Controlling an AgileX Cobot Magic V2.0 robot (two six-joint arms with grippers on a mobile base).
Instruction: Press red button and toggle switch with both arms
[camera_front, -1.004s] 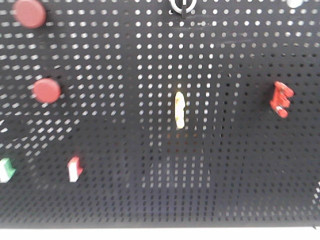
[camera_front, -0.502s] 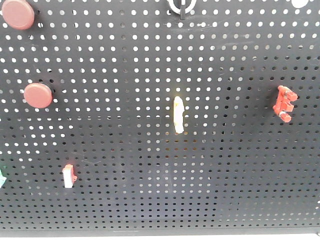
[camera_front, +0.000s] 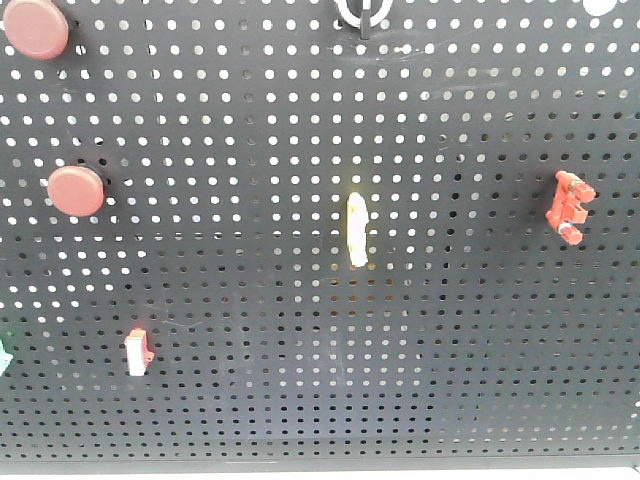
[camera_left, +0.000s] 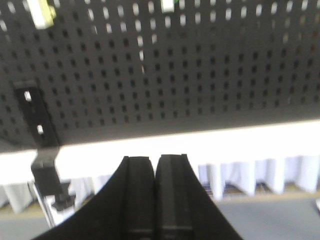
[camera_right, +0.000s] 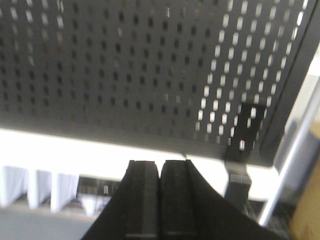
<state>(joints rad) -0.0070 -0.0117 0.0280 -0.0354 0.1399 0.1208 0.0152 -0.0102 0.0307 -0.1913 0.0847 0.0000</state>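
Observation:
A black perforated panel (camera_front: 450, 350) fills the front view. Two round red buttons sit on it at the left, one at the top (camera_front: 37, 28) and one lower (camera_front: 76, 190). A red toggle switch (camera_front: 567, 207) sits at the right, a yellow-white switch (camera_front: 357, 229) in the middle, a red-and-white rocker switch (camera_front: 137, 351) at the lower left. No arm shows in the front view. My left gripper (camera_left: 155, 159) is shut and empty below the panel's lower edge (camera_left: 200, 131). My right gripper (camera_right: 159, 163) is shut and empty below the panel's lower edge (camera_right: 125, 132).
A ring-shaped knob (camera_front: 362, 10) is cut off at the top of the panel. A black bracket (camera_left: 37, 125) holds the panel at the left, another (camera_right: 245, 135) at the right. White cloth-draped tables (camera_left: 250, 175) stand behind and below the panel.
The front view has shifted between one second ago and half a second ago: the switches at the panel's left sit further left and the picture is sharper. Since then nothing has moved.

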